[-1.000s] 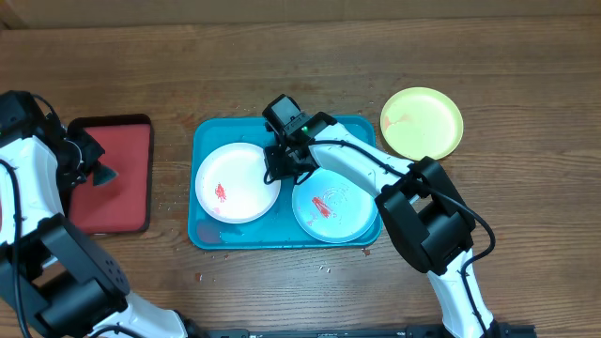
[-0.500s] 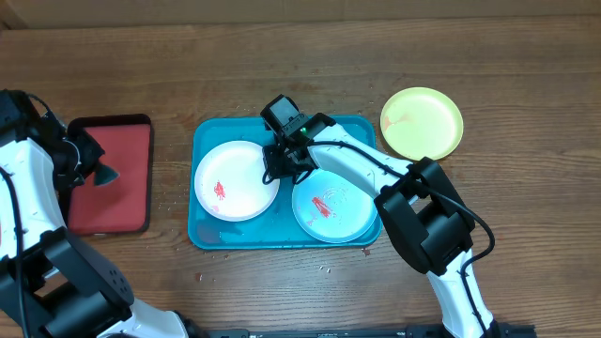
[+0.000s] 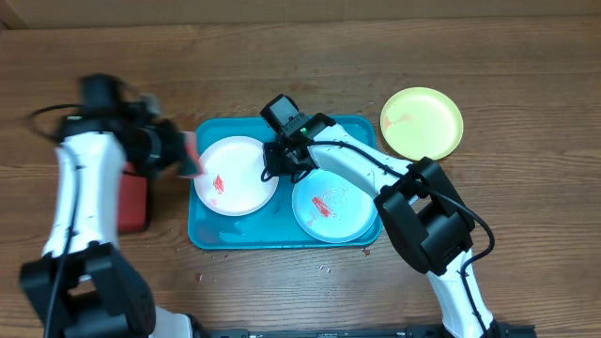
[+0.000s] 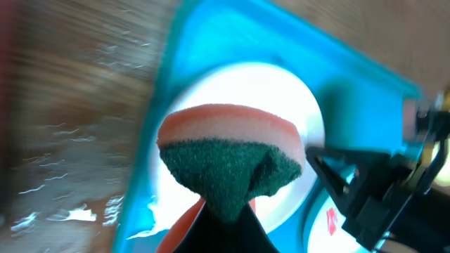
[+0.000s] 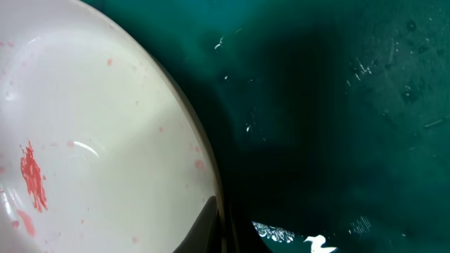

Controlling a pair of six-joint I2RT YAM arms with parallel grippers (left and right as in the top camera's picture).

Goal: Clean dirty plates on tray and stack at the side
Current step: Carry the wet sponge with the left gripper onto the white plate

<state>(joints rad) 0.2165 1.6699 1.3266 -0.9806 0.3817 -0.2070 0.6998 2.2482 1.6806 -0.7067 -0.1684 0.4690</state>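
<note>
We judge the job barely begun: the white plate [image 3: 235, 178] and the mint plate [image 3: 333, 208] lie side by side in the tray [image 3: 272, 227], each red-smeared, and the yellow-green plate [image 3: 423, 124] sits out on the counter [image 3: 526, 235], faintly marked too. Our left fingers [image 4: 226, 214] clamp a sponge [image 4: 228, 154] over the white plate; our right fingers [image 3: 280, 167] sit at that plate's rim beside the mint plate, closed, so wiping and stacking remain

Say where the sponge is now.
In the left wrist view, the left hand holds the sponge over the white plate, near the left rim of the tray.
</note>
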